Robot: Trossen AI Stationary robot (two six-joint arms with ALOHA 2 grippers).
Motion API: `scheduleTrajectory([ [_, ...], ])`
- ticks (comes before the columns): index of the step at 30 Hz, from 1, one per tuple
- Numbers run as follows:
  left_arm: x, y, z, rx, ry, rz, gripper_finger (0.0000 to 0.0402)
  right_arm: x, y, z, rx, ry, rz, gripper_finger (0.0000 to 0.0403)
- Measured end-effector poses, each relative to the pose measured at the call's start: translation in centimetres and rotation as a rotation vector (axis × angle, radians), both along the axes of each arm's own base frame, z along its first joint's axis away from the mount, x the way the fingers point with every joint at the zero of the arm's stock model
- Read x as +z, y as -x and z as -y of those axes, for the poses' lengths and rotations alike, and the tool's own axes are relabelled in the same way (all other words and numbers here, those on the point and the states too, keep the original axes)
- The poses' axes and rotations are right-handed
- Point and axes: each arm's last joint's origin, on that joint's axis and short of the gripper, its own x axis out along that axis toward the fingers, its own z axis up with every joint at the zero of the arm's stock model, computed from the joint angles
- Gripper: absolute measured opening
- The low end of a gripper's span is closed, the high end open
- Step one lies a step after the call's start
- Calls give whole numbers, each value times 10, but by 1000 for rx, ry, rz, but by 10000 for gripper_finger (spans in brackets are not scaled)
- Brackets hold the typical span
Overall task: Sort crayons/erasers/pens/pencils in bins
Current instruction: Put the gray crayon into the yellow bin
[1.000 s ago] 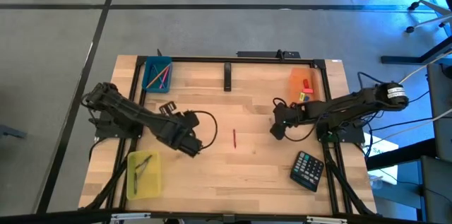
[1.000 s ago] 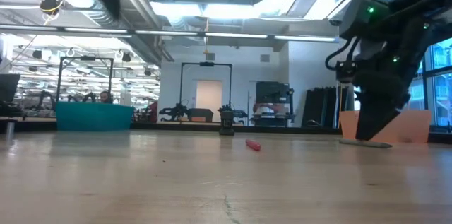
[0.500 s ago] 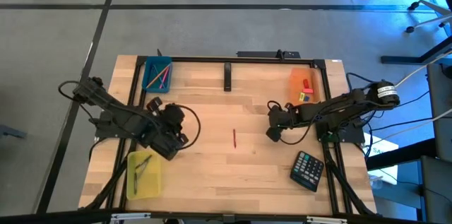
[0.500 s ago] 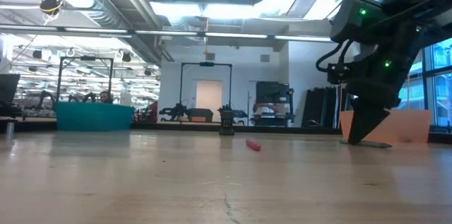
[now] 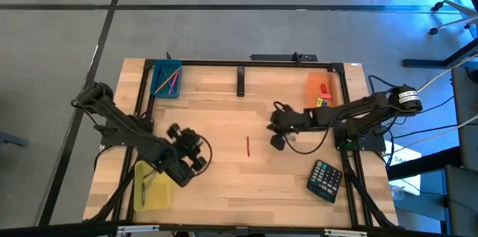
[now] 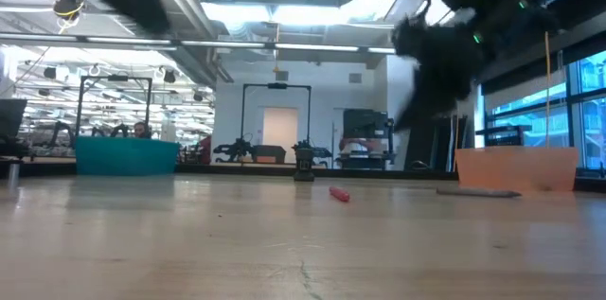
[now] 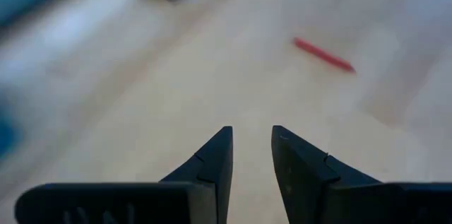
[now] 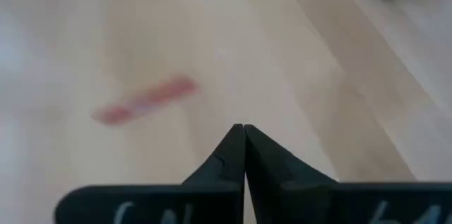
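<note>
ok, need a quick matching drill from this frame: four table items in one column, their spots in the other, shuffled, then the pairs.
Items:
1. teal-blue bin
2. orange bin
3. yellow bin
4. black calculator

Places:
A. near left corner
B. far right, holding the erasers
C. near right, beside the frame post
D. far left corner, holding thin sticks

Pairs: 1-D, 2-B, 3-A, 4-C

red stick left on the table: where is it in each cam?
High: red stick mid-table, between both arms.
Low: end-on at centre, lying on the wood.
Left wrist: far ahead of the jaws.
Right wrist: blurred, just ahead of the jaws.
Shared landmark: the bare wood table.
</note>
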Motion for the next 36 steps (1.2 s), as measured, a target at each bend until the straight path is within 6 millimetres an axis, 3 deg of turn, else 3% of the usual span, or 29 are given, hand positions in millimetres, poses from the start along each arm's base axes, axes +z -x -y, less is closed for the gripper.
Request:
scheduleTrajectory([
  [3, -40, -6, 4, -117, 69, 51, 92, 14, -10, -3, 89, -19, 47, 12],
  [6, -65, -14, 2, -240, 66, 165, 92, 18, -8, -3, 126, -14, -62, 12],
  [10, -75, -25, -9, -315, 19, 331, 92, 11, 6, -9, 151, -7, -286, 21],
  [15, -89, -43, -26, -327, -88, 343, 92, 1, 20, -26, 193, -48, -453, 66],
  [20, -105, -62, -35, -310, -143, 344, 92, -12, 18, -34, 228, -124, -517, 128],
  [23, -109, -74, -38, -314, -134, 355, 92, -26, 15, -35, 234, -155, -583, 144],
  [30, -115, -88, -37, -385, -71, 329, 92, -38, -4, -37, 248, -140, -715, 121],
  [36, -117, -88, -38, -383, -73, 315, 92, -35, -16, -38, 244, -79, -763, 62],
])
